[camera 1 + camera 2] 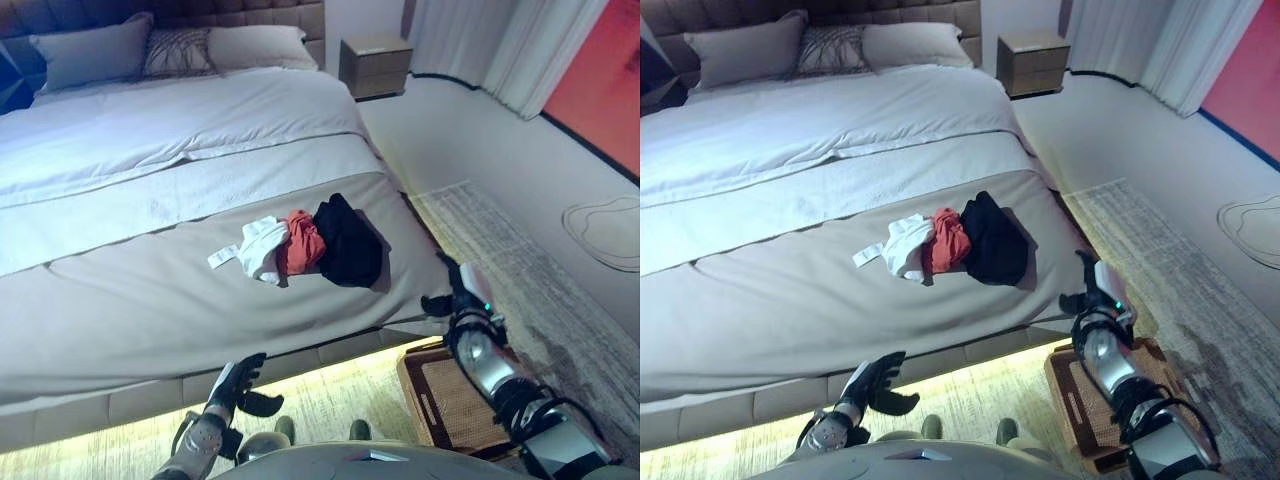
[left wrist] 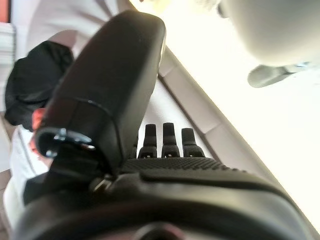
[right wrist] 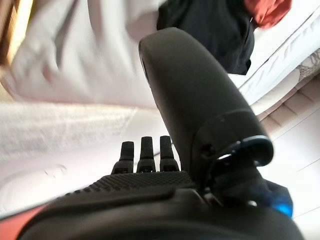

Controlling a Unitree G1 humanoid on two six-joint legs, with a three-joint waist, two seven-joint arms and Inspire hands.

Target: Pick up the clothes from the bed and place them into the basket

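Three clothes lie together on the grey bed (image 1: 150,290) near its right front edge: a white one (image 1: 262,245), a red one (image 1: 300,243) and a black one (image 1: 348,240). A brown woven basket (image 1: 450,405) stands on the floor beside the bed's front right corner. My left hand (image 1: 238,385) is open and empty, low in front of the bed's side. My right hand (image 1: 465,290) is open and empty, above the basket and just off the bed's corner, right of the black garment (image 3: 210,25). The black garment also shows past my left hand (image 2: 150,190).
Pillows (image 1: 95,50) lie at the head of the bed. A wooden nightstand (image 1: 375,65) stands at the far right of the bed, with curtains (image 1: 510,45) beyond. A pale rug (image 1: 530,270) covers the floor to the right of the bed.
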